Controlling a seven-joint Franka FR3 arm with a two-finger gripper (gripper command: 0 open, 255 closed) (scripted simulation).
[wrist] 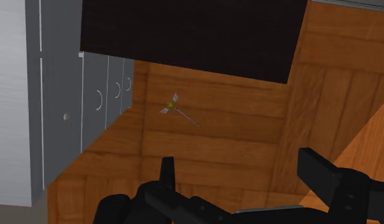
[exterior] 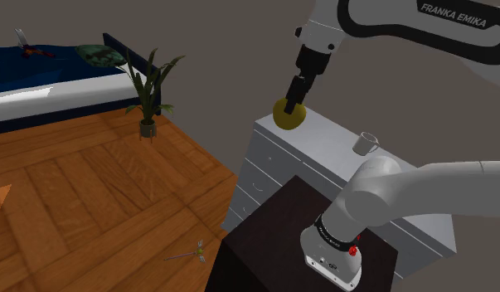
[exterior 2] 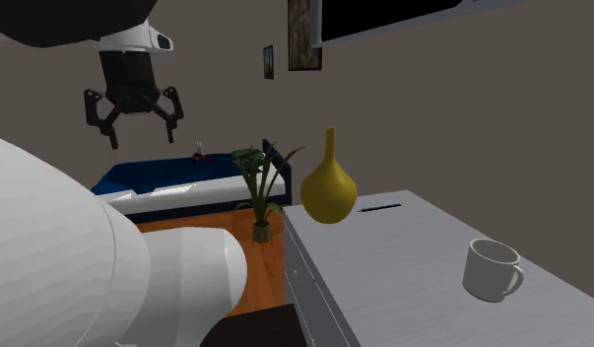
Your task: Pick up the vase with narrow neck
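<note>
I see the claw (exterior 2: 142, 133) hanging in the air, fingers spread wide, gripping nothing; the yellow narrow-necked vase (exterior 2: 328, 187) stands upright near the white dresser's (exterior 2: 403, 256) corner; a white mug (exterior 2: 492, 268) sits well apart.

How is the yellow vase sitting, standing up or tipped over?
Standing up. The yellow vase rests on its round bottom on the grey dresser, with its narrow neck pointing straight up.
</note>
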